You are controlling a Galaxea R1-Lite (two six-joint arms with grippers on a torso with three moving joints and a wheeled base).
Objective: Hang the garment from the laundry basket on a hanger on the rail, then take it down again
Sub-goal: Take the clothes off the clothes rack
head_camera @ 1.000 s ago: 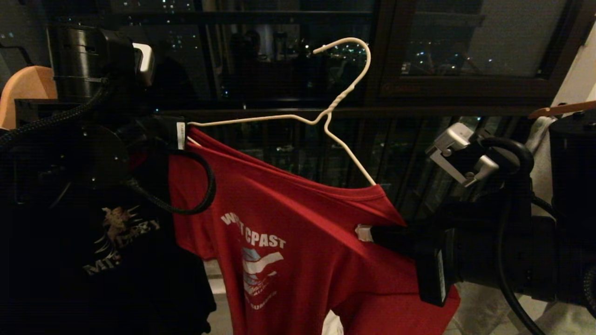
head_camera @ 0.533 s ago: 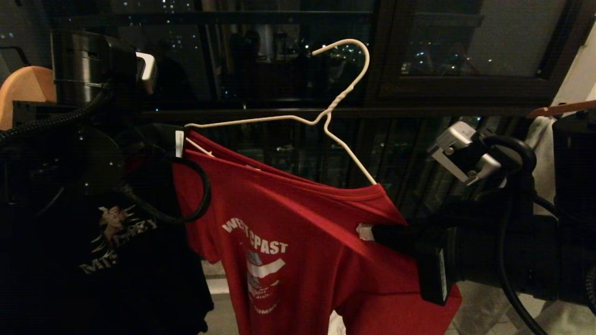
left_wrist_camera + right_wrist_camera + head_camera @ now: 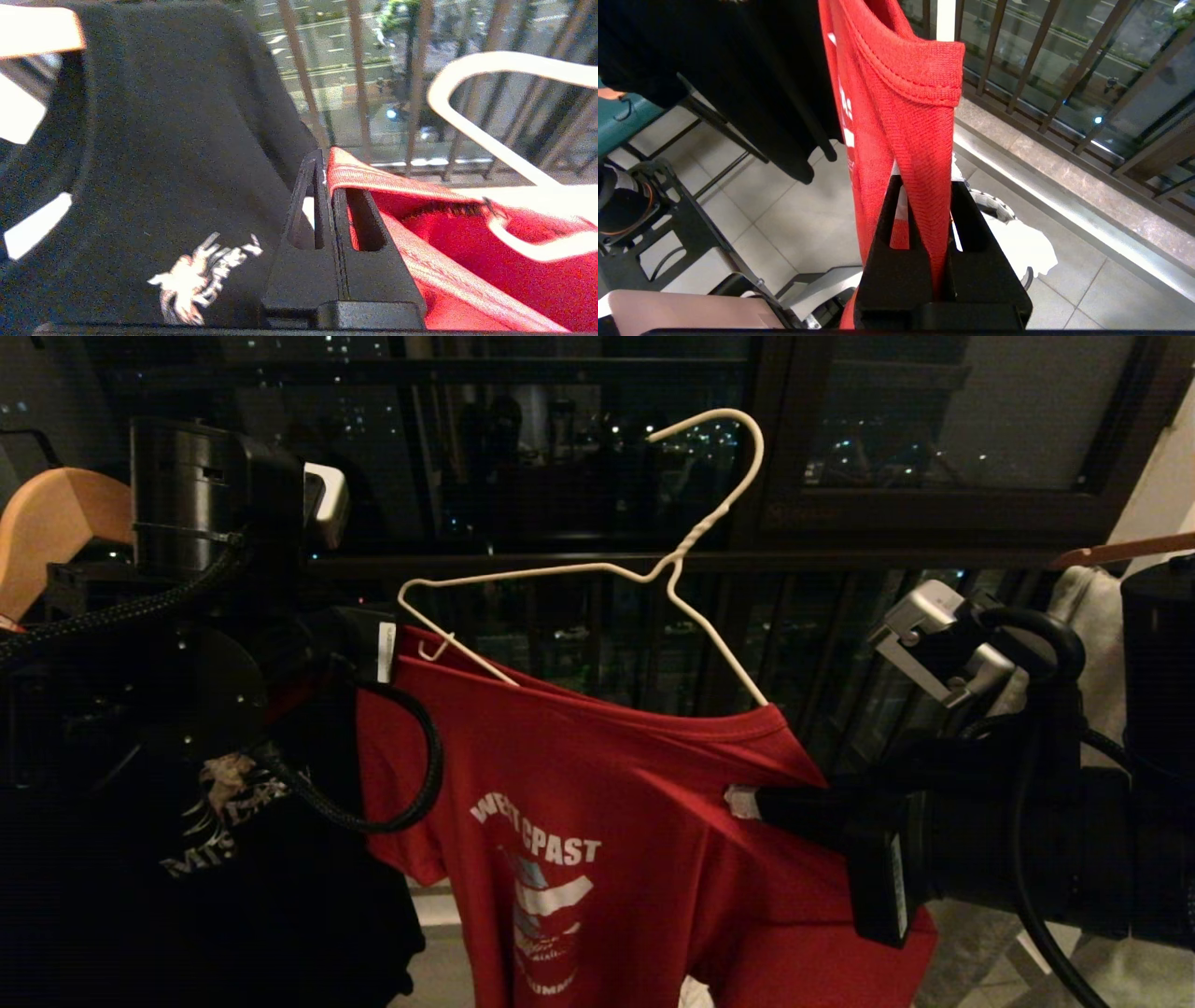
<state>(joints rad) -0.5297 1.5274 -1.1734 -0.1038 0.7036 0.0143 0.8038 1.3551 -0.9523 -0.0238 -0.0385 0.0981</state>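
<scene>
Hanger (image 3: 597, 569) end newly bared; red garment (image 3: 597, 821) stretched between both clamped grippers.

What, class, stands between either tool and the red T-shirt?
Nothing visible: the left tool is shut on the red T-shirt at the collar's edge, the right tool on a fold, beside the white hanger.

The garment (image 3: 635, 840), a red T-shirt lettered "WEST COAST" in white above a pale striped graphic, hung stretched and slanting, its left shoulder higher than its right. The hanger (image 3: 653, 569), thin white wire with a twisted neck, stood tilted above it, one end bare outside the cloth, the other arm inside the collar.
</scene>
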